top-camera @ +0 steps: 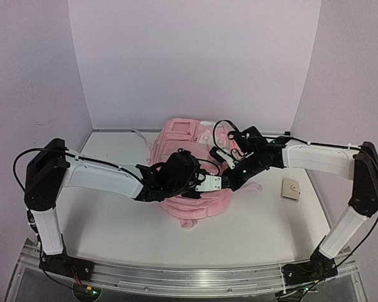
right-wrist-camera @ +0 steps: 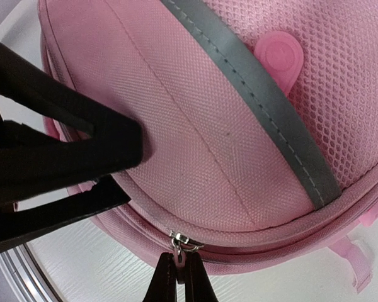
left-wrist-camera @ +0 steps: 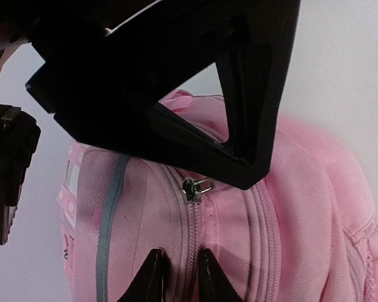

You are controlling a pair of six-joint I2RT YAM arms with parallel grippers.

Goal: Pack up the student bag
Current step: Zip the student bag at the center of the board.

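The student bag [top-camera: 184,134], a big pink backpack, lies in the middle of the table. My left gripper [left-wrist-camera: 181,274] has its fingertips either side of the closed zip seam on the bag [left-wrist-camera: 302,201], pinching that ridge of fabric just below the metal zip slider [left-wrist-camera: 194,189]. My right gripper [right-wrist-camera: 178,274] is shut on the small pull hanging from the zip slider [right-wrist-camera: 184,240] at the rim of the bag [right-wrist-camera: 195,113]. Both grippers meet at the bag's near right edge, left gripper [top-camera: 218,183] beside right gripper [top-camera: 229,178].
A small beige wallet [top-camera: 292,189] lies on the white table [top-camera: 113,220] to the right of the bag. White walls close in the back and sides. The right arm's black fingers [left-wrist-camera: 176,82] fill the top of the left wrist view.
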